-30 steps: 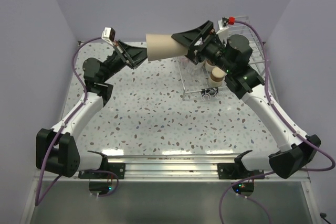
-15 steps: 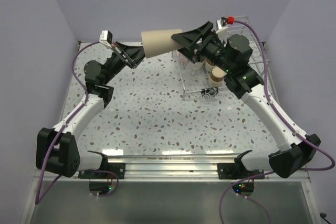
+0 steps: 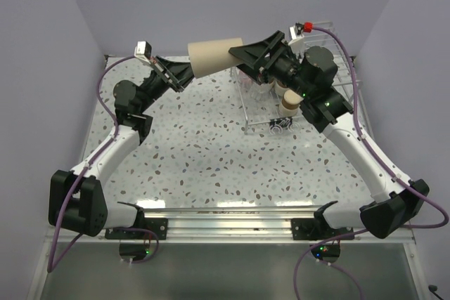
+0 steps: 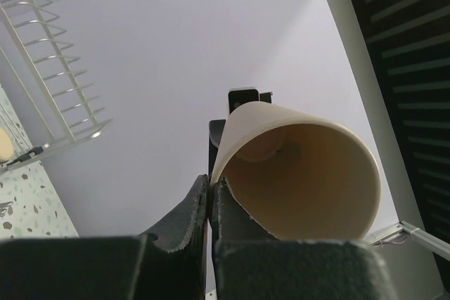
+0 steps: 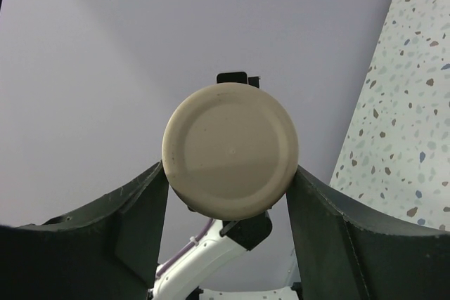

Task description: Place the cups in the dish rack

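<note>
A tall beige cup (image 3: 213,56) hangs in mid-air on its side, above the far part of the table. My left gripper (image 3: 187,72) is shut on the cup's rim, one finger inside and one outside (image 4: 211,185). My right gripper (image 3: 236,58) reaches in from the right, and its two fingers press against opposite sides of the cup's flat base (image 5: 230,150). The dish rack (image 3: 344,69) stands at the far right, partly behind the right arm. A brownish cup (image 3: 288,103) and other cups that I cannot make out sit in it.
The rack's tall wire part (image 4: 49,96) shows at the left of the left wrist view. Lavender walls close in the speckled table (image 3: 211,159) on three sides. A metal rail (image 3: 225,219) runs along the near edge between the arm bases.
The right gripper's fingers have closed from wide open onto the cup's base. The cup has shifted slightly left and up, with the left gripper holding its rim throughout.
</note>
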Motion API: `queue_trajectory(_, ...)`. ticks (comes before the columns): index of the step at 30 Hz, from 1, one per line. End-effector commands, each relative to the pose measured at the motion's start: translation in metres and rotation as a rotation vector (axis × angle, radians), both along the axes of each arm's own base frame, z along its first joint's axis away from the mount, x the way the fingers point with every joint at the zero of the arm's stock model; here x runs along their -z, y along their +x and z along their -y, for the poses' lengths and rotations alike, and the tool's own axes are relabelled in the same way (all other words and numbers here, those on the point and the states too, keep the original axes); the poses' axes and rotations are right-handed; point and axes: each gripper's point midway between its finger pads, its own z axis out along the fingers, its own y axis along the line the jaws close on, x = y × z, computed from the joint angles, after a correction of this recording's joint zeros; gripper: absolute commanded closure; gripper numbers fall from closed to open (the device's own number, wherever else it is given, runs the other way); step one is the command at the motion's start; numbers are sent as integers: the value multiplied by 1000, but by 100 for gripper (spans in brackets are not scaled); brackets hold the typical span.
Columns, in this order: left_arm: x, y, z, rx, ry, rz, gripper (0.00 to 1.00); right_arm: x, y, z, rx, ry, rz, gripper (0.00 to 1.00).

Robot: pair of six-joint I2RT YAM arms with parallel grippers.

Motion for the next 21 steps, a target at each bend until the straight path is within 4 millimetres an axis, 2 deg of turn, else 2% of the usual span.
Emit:
queue_trajectory(1,-4,-10,7,36,44,52,97,-11,-2,0,-7,-3,54,100)
queue_trajectory(4,-1,-14,8,55,53,61,92,-13,-1,1,1,-11,62,100)
queue_trajectory(7,0,-17,8,63,59,63,92,-16,-2,2,3,-14,72,100)
queue_trajectory(11,2,-19,9,70,78,67,82,-23,1,6,27,-19,92,100)
queue_trajectory(12,3,-19,8,69,82,66,79,-19,2,8,34,-40,87,100)
queue_trajectory(15,7,-20,10,79,103,65,72,-20,6,19,74,-69,99,100)
queue_trajectory(17,12,-20,11,81,121,54,62,-18,10,30,104,-77,94,100)
queue_trajectory(21,18,-19,12,80,149,45,52,-14,17,50,147,-86,88,100)
